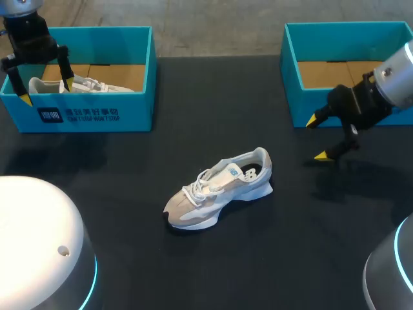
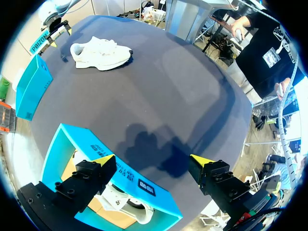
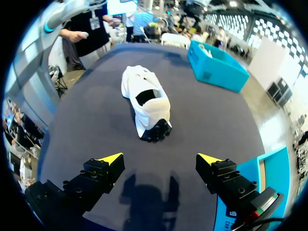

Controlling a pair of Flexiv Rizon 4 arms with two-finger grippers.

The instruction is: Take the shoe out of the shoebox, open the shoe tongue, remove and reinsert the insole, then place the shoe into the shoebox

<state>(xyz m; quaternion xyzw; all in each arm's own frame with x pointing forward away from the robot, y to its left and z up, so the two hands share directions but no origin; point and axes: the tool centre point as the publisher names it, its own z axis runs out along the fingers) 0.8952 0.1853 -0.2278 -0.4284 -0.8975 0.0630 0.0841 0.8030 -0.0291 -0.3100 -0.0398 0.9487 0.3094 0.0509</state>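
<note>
A grey-and-white shoe (image 1: pixel 219 190) lies on its sole in the middle of the dark table, toe toward the front left; it also shows as the shoe (image 3: pixel 144 101) ahead of my right gripper and the shoe (image 2: pixel 101 53) far ahead of my left one. My right gripper (image 1: pixel 316 138) hangs open and empty just in front of the right teal shoebox (image 1: pixel 293 97), heel side of the shoe. My left gripper (image 1: pixel 45 92) stands open over the left teal shoebox (image 1: pixel 103 113), which holds a second white shoe (image 2: pixel 120 204). My left gripper (image 2: pixel 153 161) straddles that box's front wall.
The right shoebox (image 3: pixel 272 185) shows only its cardboard bottom. Both boxes stand along the table's far edge. Dark tabletop (image 1: pixel 129 258) spreads around the shoe. White rounded robot bases sit at the front left and front right corners.
</note>
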